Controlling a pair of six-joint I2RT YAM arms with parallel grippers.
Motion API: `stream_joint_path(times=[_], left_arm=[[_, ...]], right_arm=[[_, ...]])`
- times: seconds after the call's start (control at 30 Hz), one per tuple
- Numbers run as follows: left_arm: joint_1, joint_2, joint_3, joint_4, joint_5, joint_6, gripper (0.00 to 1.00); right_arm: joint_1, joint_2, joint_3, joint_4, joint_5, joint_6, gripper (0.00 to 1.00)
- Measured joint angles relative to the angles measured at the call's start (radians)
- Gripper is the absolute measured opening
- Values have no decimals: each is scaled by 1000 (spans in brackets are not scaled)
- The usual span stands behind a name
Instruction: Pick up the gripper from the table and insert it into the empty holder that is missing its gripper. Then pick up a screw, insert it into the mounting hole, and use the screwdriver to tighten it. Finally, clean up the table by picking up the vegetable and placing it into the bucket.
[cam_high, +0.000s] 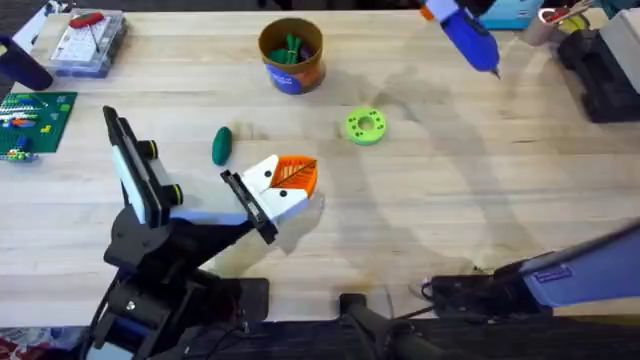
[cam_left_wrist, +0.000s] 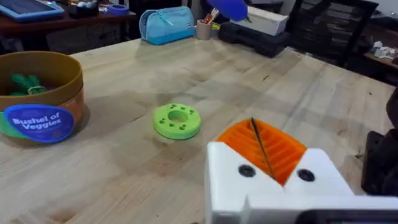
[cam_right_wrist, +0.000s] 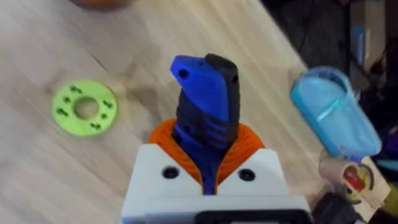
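1. Jaws of your right gripper (cam_right_wrist: 208, 163) are clamped on the screwdriver (cam_right_wrist: 205, 99); its blue-and-black body stands up between the orange pads. From overhead it hangs over the far right of the table (cam_high: 450, 200), bit pointing down, clear of the wood
2. Jaws of your left gripper (cam_left_wrist: 264, 152) are pressed together, with a thin dark seam between the orange pads and nothing visible in them. It is held in the air near the table's middle
3. Just beside that gripper, on its left, the vegetable (cam_high: 221, 145) lies on the bare wood. The bucket (cam_high: 291, 55) stands well apart at the far edge with green pieces already inside, so I judge your clean-up step not yet done
4. The lime-green disc (cam_high: 365, 126) lies flat between the two grippers and is not part of the job
5. You have no loose gripper lying on the table, which suggests the insertion may be finished. I cannot make out the holder, and I cannot tell whether anything is seated in it
6. With the driver in hand, I would place you at or around the tightening step, though no screw or mounting hole can be made out
7. Your right arm is largely cut off at the overhead view's edges, and the screwdriver's collar runs off the top
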Motion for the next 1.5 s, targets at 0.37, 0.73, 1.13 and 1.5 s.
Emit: stream_joint_path(times=[0.37, 0.73, 1.13, 1.5], left_arm=[[0, 0, 0, 0, 0, 0, 11], [0, 0, 0, 0, 0, 0, 9], [0, 0, 0, 0, 0, 0, 521], [0, 0, 0, 1, -14, -3, 986]], right_arm=[[-79, 273, -19, -37, 136, -220, 48], [-78, 450, -19, -14, 225, -438, 45], [-78, 460, -20, -9, 246, -476, 489], [-65, 419, -20, -10, 255, -379, 996]])
